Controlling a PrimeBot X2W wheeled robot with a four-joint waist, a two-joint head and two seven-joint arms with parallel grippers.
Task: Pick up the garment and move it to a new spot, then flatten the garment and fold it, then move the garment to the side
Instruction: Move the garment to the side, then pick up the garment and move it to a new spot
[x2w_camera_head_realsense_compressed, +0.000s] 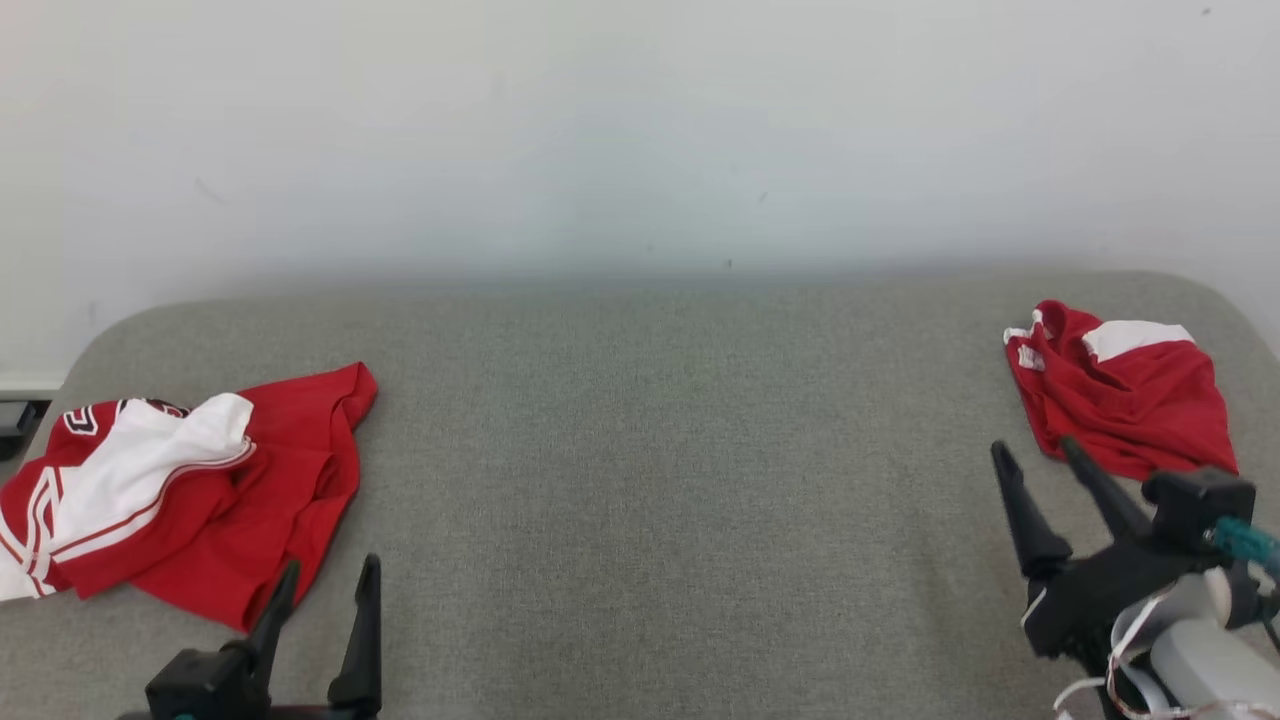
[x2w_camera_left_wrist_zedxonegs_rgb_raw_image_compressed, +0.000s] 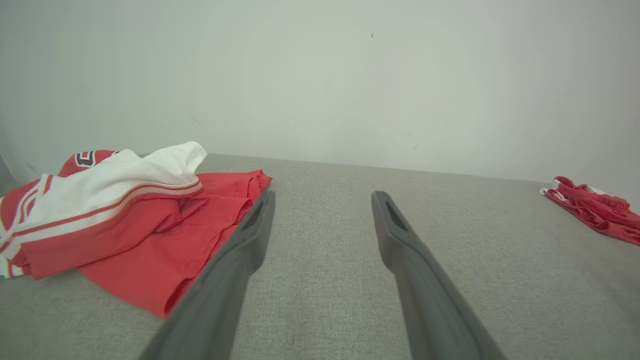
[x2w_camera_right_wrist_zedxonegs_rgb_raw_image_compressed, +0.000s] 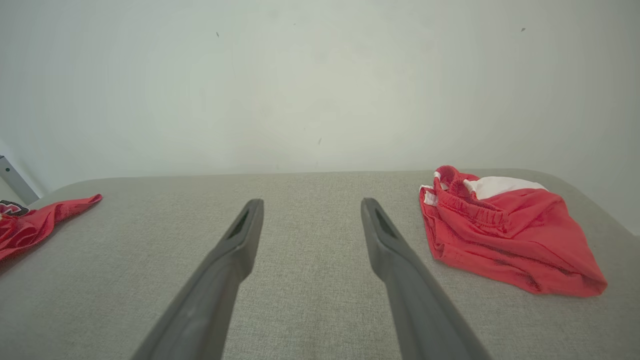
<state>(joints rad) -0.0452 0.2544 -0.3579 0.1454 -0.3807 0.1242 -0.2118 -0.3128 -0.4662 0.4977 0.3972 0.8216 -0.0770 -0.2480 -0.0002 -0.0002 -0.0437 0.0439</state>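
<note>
Grey surface (x2w_camera_head_realsense_compressed: 640, 450) runs open between the jersey (x2w_camera_head_realsense_compressed: 180, 490) at its left edge and the shorts (x2w_camera_head_realsense_compressed: 1120, 410) by its right edge; my left gripper (x2w_camera_head_realsense_compressed: 332, 563) and right gripper (x2w_camera_head_realsense_compressed: 1032, 446) gape.

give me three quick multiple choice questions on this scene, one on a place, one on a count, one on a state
1. In the head view, where on the grey padded surface does the red and white jersey lie?
A. left side
B. middle
C. right side

2. How many garments lie on the surface?
A. one
B. two
C. four

3. How are the left gripper and right gripper?
A. both shut
B. left shut on the jersey
C. both open, empty

Answers: 1 A, it lies crumpled by the left gripper; 2 B, the jersey and the red shorts; 3 C, each gripper's jaws stand apart with nothing between them.
</note>
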